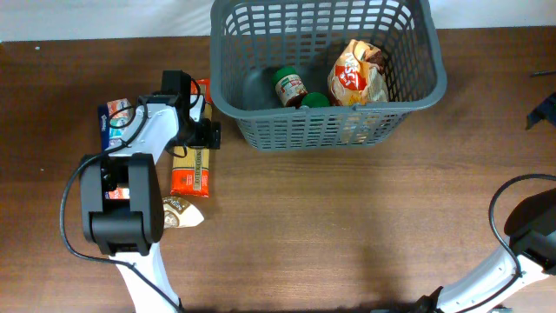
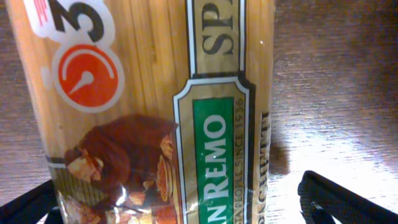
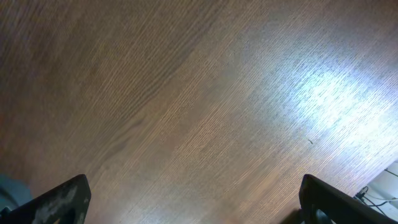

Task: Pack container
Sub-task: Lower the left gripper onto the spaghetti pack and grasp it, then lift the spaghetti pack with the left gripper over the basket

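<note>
The container [image 1: 415,96], a large dark grey lattice basket, stands at the back of the table. It holds a green-lidded jar [image 1: 289,86], a green item [image 1: 316,99] and an orange snack bag [image 1: 358,76]. Left of it lies a long spaghetti packet [image 1: 192,172] [image 2: 155,112]. My left gripper [image 1: 195,136] [image 2: 180,211] hangs low over that packet, open, with one dark finger [image 2: 339,199] on each side of it and apart from it. My right gripper [image 3: 199,205] is open over bare wood with nothing between its fingers.
A blue packet [image 1: 114,123] lies left of the left arm. A small beige bag [image 1: 182,211] sits below the spaghetti. The right arm's base [image 1: 532,233] stands at the front right. A dark object [image 1: 541,111] shows at the right edge.
</note>
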Available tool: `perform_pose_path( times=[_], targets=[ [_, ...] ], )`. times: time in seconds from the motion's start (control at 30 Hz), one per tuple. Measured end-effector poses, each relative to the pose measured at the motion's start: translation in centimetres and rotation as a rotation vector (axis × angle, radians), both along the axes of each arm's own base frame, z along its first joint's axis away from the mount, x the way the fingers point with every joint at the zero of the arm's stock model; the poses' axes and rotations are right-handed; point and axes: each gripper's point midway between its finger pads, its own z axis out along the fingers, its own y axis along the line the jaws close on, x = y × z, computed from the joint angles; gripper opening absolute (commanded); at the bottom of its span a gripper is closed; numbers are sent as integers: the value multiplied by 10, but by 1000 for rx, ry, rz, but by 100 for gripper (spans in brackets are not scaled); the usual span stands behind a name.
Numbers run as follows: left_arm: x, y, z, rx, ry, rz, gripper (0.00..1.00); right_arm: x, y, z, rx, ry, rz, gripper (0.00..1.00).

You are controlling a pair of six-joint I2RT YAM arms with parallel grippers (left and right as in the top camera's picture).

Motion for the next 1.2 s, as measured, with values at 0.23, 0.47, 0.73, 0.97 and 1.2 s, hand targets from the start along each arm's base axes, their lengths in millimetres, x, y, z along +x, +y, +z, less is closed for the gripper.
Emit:
perform_pose_path(
  times=[0.23,0.47,0.73,0.97,1.2],
  targets=[
    [-8,4,-1,20,35,3,99,0,0,0,0,0,0,99],
    [-12,9,-3,50,55,10,99,0,0,0,0,0,0,99],
    [-13,11,-4,61,57,10,71,0,0,0,0,0,0,99],
    [-10,12,0,65,46,13,17,0,0,0,0,0,0,98],
    [-6,11,2,65,28,14,2,0,0,0,0,0,0,99]
  ],
)
